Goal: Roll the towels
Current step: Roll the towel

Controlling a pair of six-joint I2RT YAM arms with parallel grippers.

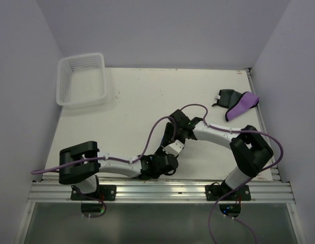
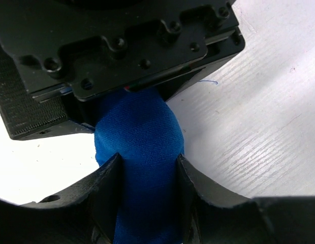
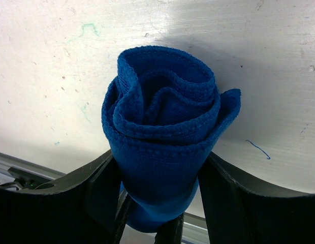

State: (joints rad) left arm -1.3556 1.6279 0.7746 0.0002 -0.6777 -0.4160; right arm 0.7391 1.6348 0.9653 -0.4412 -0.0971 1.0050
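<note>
– Blue towel [image 3: 162, 132], where was it at lol?
– Rolled up at the near middle of the table [image 1: 137, 101], both had it: left gripper [image 2: 149, 168] squeezed it, right gripper [image 3: 158, 162] pinched below the spiral end.

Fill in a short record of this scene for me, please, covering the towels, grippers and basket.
blue towel: rolled, held between both grippers' fingers
left gripper: closed on it
right gripper: closed on it
purple towel: unrolled, far right of table, touching dark grey towel
basket: white, far left corner
</note>
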